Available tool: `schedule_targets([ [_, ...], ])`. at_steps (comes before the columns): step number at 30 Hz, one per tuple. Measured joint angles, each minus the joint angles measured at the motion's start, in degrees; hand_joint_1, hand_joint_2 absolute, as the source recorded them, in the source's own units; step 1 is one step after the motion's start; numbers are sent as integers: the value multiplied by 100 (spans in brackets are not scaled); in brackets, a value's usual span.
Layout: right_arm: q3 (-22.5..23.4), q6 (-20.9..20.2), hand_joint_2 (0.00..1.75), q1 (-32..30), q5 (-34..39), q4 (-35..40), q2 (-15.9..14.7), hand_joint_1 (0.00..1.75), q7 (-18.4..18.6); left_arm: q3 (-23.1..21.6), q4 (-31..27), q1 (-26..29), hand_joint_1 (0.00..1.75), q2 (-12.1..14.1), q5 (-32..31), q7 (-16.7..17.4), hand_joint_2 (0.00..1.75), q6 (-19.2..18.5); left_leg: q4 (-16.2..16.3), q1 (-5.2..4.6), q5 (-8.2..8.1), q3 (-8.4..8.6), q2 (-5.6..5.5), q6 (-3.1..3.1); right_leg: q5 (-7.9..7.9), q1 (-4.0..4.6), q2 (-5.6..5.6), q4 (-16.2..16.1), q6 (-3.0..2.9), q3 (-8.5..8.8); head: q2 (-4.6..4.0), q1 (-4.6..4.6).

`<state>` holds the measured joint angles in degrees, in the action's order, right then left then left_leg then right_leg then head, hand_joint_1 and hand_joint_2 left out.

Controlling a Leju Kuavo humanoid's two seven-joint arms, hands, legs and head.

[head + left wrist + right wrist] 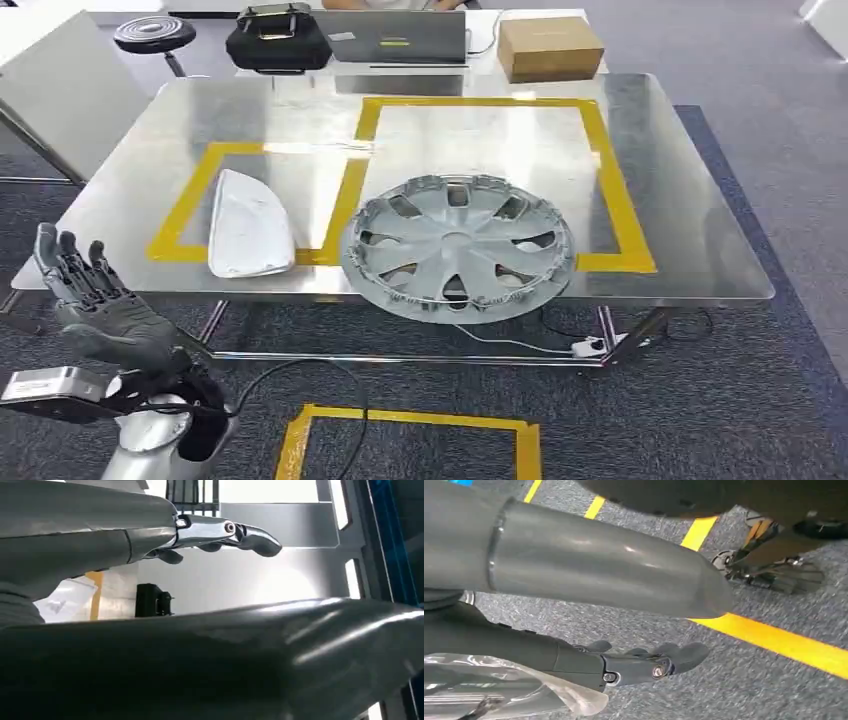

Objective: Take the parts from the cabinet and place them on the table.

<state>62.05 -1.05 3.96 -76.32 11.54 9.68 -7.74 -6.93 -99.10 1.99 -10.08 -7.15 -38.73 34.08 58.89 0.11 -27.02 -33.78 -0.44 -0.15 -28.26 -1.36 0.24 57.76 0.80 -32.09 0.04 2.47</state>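
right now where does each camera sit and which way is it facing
Head view: high on the body, looking forward and down at the metal table with the wheel cover and white part; left hand raised, open.
Left wrist view: behind the left hand, facing up past the fingers toward the room's lights; fingers extended, holding nothing.
Right wrist view: on the hanging right arm, facing the carpet and yellow tape; right hand empty.
Shared: head and left wrist views both show the left hand.
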Motion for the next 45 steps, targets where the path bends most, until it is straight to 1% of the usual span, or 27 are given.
schedule_targets([
  [3,13,33,0,-3,20,0,0,0,-4,-52,-70,140,0,-11,-17,-20,0,41,1127,12,-772,-406,12,-61,44,19,-16,4,-68,-66,0,46],
  [4,15,37,0,-4,24,0,0,0,-4,-68,-74,196,0,-22,-17,-22,0,48,1520,12,-949,-542,12,-64,61,31,-24,5,-84,-97,0,44],
  [5,20,44,0,-8,30,0,0,0,-4,-88,-74,243,0,-31,-17,-22,0,52,1676,11,-984,-568,12,-59,81,44,-33,6,-84,-123,0,44],
  [7,50,46,0,-11,46,0,0,0,0,-116,-74,285,0,-37,-17,-24,0,59,1231,3,-706,-263,12,7,118,79,-39,5,-83,-166,0,44],
  [9,68,52,0,-6,55,-2,24,0,4,-146,-78,286,0,-46,-17,-26,0,76,159,-49,-300,371,13,155,160,98,-40,4,-81,-181,0,44],
  [10,79,55,0,-10,55,-2,57,0,11,-146,-94,286,0,-48,-17,-28,0,83,-150,-83,-354,526,35,235,174,120,-44,17,-61,-195,0,31],
  [12,101,70,0,-3,66,0,59,0,20,-155,-98,297,0,-66,-26,-31,0,92,-160,-117,-292,485,50,195,211,92,-58,22,0,-222,0,39],
  [15,109,83,0,-6,79,0,59,0,46,-179,-105,341,0,-79,-28,-31,0,96,-289,-67,-155,480,54,253,258,92,-63,4,100,-226,0,35],
  [16,114,92,0,-6,90,0,59,0,46,-195,-105,339,0,-85,-26,-28,0,96,-300,-66,-114,477,69,260,140,82,-41,62,121,-320,0,37],
  [17,122,103,0,-9,98,0,59,0,53,-216,-109,339,0,-96,-31,-31,0,96,-311,-55,-70,433,70,307,-130,80,-30,301,142,-402,0,4],
  [20,136,101,0,-8,107,0,61,0,53,-243,-109,380,0,-101,-33,-28,0,96,-297,-58,12,287,75,315,-790,60,-33,1444,196,-791,0,4],
  [21,135,101,0,-12,107,0,61,0,53,-245,-109,385,0,-101,-33,-28,0,98,-283,-57,46,233,76,306,-864,60,-34,1682,211,-840,0,0],
  [23,144,103,0,-15,107,0,59,0,53,-251,-109,399,0,-101,-33,-28,0,109,-249,-47,83,149,75,287,-655,56,-35,1414,226,-565,0,-2],
  [25,146,105,0,-5,107,2,59,0,53,-267,-109,410,0,-101,-33,-28,0,118,-180,-29,100,81,72,258,-238,38,-39,271,234,179,0,-2],
  [26,146,105,0,10,107,2,59,0,50,-275,-111,409,0,-101,-33,-28,0,125,-149,-37,108,55,72,226,-346,27,-38,-127,241,383,0,-2],
  [27,146,105,0,14,107,2,59,0,48,-280,-114,409,0,-98,-33,-28,0,133,-133,-66,119,23,64,191,-251,57,-9,-76,181,446,0,-2],
  [30,149,105,0,-1,105,0,61,0,39,-289,-116,428,0,-92,-42,-26,0,144,-98,-78,189,-1,61,102,-253,56,8,-68,94,352,0,11],
  [31,151,105,0,-11,107,0,61,0,39,-286,-120,439,0,-90,-39,-26,0,151,-67,-75,172,-27,56,81,-211,22,-10,-89,30,271,0,0],
  [33,153,107,0,-6,105,2,61,0,37,-289,-127,451,0,-85,-39,-24,0,153,302,-55,-246,-170,55,6,-150,24,-26,-88,-61,272,0,22],
  [35,155,114,0,-3,105,2,59,0,37,-289,-129,467,0,-79,-39,-22,0,155,1236,-36,-813,-469,55,-40,-73,43,-36,-79,-84,163,0,24],
  [36,155,114,0,-9,105,2,59,0,37,-289,-129,483,0,-76,-39,-22,0,155,1546,-31,-941,-546,55,-41,-49,52,-44,-75,-86,122,0,24],
  [37,155,114,0,-11,105,2,59,0,39,-286,-129,498,0,-72,-28,-22,0,157,1650,-31,-934,-524,55,-25,-19,68,-48,-67,-87,76,0,26],
  [38,155,114,0,-13,103,2,59,0,44,-286,-129,504,0,-68,-22,-22,0,157,1500,-32,-800,-383,55,4,5,83,-49,-60,-89,42,0,24],
  [41,155,109,0,-8,101,0,61,0,44,-286,-155,503,0,-66,-11,-22,0,157,72,-89,-244,479,50,199,64,132,-42,-58,-93,-2,0,24],
  [42,155,109,0,-12,101,-2,85,0,46,-286,-170,504,0,-66,-9,-22,0,160,-178,-106,-338,634,58,272,88,158,-43,-55,-70,-28,0,7],
  [43,155,116,0,-8,101,0,83,0,48,-286,-184,506,0,-66,-11,-22,0,160,-226,-121,-283,609,53,232,126,130,-47,-56,-31,-47,0,26],
  [45,155,120,0,1,100,0,83,0,50,-282,-190,511,0,-61,-7,-22,0,162,-237,-146,-258,567,53,245,182,110,-51,-70,34,-65,0,22],
])
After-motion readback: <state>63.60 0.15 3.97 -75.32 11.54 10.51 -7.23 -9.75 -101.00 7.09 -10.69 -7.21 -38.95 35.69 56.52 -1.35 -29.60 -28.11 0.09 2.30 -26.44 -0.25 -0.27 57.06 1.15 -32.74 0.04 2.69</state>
